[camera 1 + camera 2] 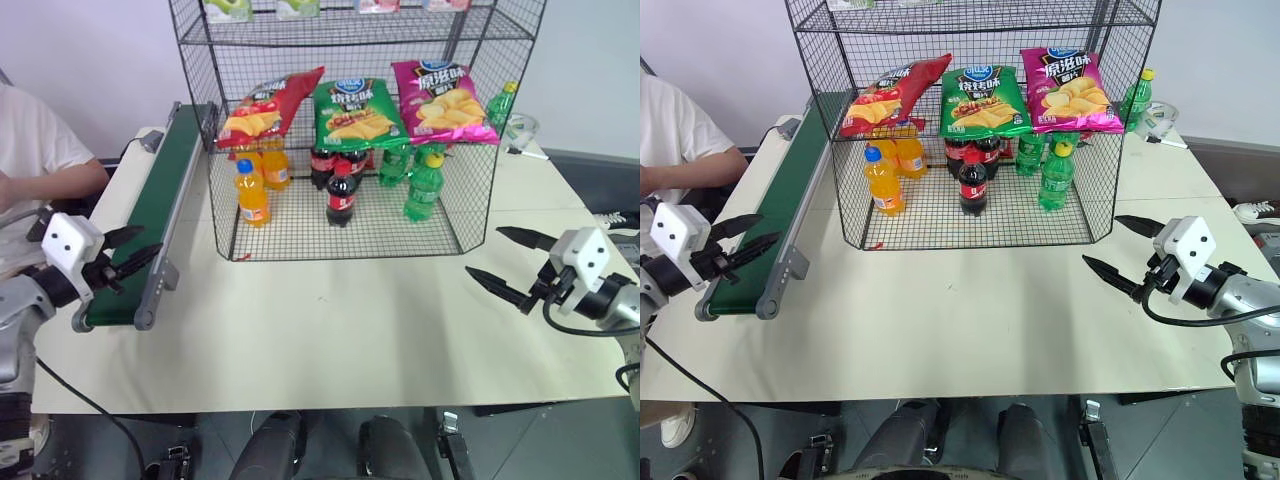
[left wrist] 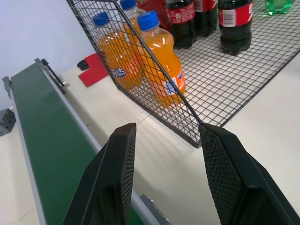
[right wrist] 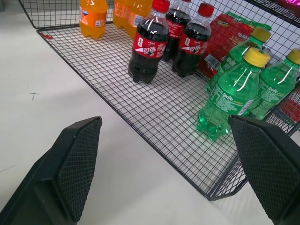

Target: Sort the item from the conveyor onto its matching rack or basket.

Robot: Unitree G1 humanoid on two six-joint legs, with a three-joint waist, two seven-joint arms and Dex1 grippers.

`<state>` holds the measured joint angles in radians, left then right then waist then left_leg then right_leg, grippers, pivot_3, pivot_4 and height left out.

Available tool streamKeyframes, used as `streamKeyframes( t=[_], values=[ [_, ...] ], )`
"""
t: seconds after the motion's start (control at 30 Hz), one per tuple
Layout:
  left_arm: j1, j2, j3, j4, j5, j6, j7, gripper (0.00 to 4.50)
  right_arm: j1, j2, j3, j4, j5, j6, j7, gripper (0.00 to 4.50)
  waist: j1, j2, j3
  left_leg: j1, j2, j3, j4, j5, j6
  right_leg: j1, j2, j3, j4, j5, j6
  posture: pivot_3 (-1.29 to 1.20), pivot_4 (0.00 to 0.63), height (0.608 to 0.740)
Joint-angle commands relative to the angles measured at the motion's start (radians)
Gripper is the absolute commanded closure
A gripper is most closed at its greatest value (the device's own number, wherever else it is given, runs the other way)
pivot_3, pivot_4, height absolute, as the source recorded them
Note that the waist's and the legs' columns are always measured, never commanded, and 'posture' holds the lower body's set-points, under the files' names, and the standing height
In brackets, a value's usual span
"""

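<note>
Left gripper (image 1: 128,255) is being held with fingers parted to a moderate gap, nothing between them, hovering over the near end of the conveyor (image 1: 150,220) without touching it. In the left wrist view the two black fingers (image 2: 115,178) are framing bare table and the front corner of the wire rack (image 1: 470,190). Right gripper (image 1: 510,262) is being held spread wide, fingers well apart, empty, above the white table (image 1: 330,330) on the right side, apart from the rack. Its wrist view is showing the fingers (image 3: 70,168) flanking the rack's bottom mesh.

Red snack bag (image 1: 268,107) is lying tilted on the rack's middle tier at its left end, nearest the conveyor, beside the green chip bag (image 1: 357,112) and the magenta chip bag (image 1: 443,100). Belt is being seen bare.

Bottom tier is carrying orange soda bottles (image 1: 253,193) on the left, cola bottles (image 1: 341,192) in the middle, green soda bottles (image 1: 423,185) on the right.

A person's arm (image 1: 50,180) is resting at the far left, behind the conveyor.
</note>
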<state>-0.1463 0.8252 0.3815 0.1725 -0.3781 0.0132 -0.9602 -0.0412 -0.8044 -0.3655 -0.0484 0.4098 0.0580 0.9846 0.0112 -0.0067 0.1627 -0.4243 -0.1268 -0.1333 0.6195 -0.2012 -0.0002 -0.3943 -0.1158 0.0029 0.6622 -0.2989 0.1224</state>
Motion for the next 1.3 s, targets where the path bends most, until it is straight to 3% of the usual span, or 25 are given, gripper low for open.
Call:
streamKeyframes(
  t=[0.03,0.47,0.87,1.3],
  values=[
    [-0.026,0.003,0.003,0.032,0.022,-0.063,0.002,2.31,-0.003,0.004,-0.023,0.003,0.007,-0.024,-0.006,0.0,0.0,0.0,0.0,0.0,0.0,0.0,0.0,0.0,0.0,0.0,0.0,0.0,0.0,0.0,0.0,0.0,0.15,0.74],
    [-0.049,0.022,-0.017,0.151,0.031,-0.079,-0.047,2.31,-0.021,0.008,-0.02,0.055,-0.03,-0.124,-0.01,0.0,-0.001,0.0,0.0,0.0,0.0,0.0,-0.002,0.0,0.0,-0.001,0.0,0.0,0.0,0.001,0.001,0.0,0.15,0.74],
    [-0.032,0.014,0.014,0.165,0.032,-0.181,-0.071,2.31,-0.021,0.008,-0.011,0.04,-0.008,-0.104,-0.007,0.0,-0.001,0.0,0.0,0.0,0.0,0.0,-0.002,0.0,0.0,-0.001,0.0,0.0,0.0,0.001,0.002,0.0,0.15,0.74],
    [-0.055,0.016,0.007,0.171,0.013,-0.17,-0.092,2.31,-0.013,0.0,-0.007,0.022,-0.005,-0.094,0.003,0.0,-0.001,0.0,0.0,0.0,0.0,0.0,-0.003,0.0,0.0,-0.001,0.0,0.0,0.0,0.001,0.002,0.0,0.15,0.74]
  ],
)
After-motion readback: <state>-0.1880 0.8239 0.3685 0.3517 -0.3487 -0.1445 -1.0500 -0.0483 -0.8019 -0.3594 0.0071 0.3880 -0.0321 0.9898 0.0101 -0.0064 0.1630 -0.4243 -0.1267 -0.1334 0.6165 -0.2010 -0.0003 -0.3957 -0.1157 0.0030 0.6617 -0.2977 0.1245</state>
